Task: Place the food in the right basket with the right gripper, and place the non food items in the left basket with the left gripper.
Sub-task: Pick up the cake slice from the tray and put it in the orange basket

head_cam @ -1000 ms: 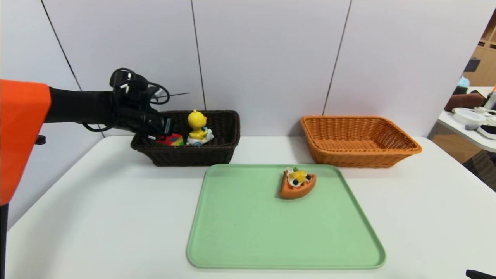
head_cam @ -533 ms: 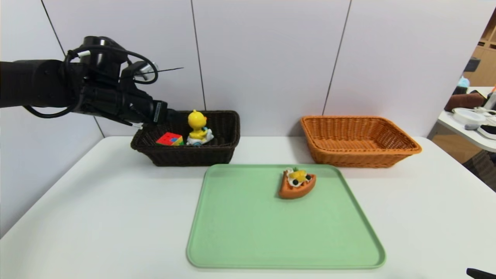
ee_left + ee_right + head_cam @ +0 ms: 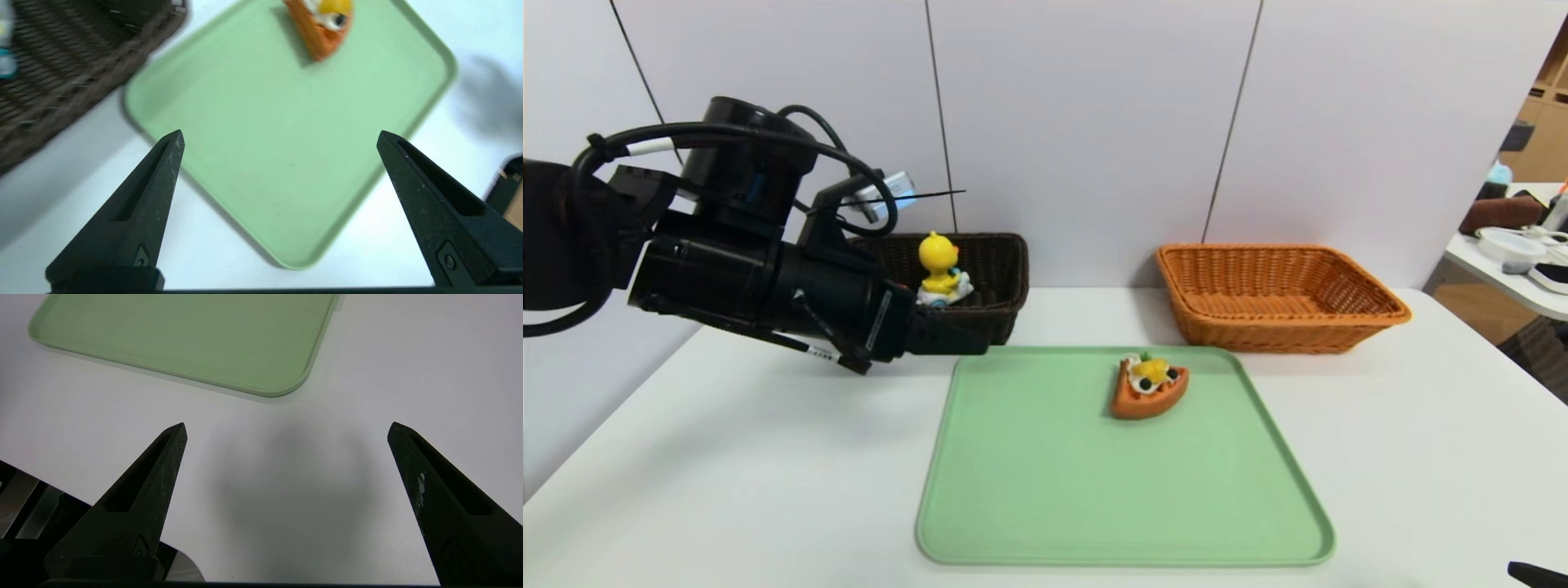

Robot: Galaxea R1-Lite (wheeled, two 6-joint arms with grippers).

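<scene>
A green tray (image 3: 1127,490) lies flat on the white table (image 3: 768,490); a pale panelled wall (image 3: 1086,122) stands behind; at the far right, a side table (image 3: 1537,304) bears a white bowl (image 3: 1512,247), a brown roll (image 3: 1503,214) and white cables (image 3: 1543,237).

So the toy pastry (image 3: 1150,388) is brown with white cream, yellow fruit and black berries, the tray (image 3: 1127,490) is plain pale green, duck's (image 3: 940,260) bright yellow, and the wicker baskets are woven dark brown (image 3: 1005,273) and light orange-brown (image 3: 1282,320).
</scene>
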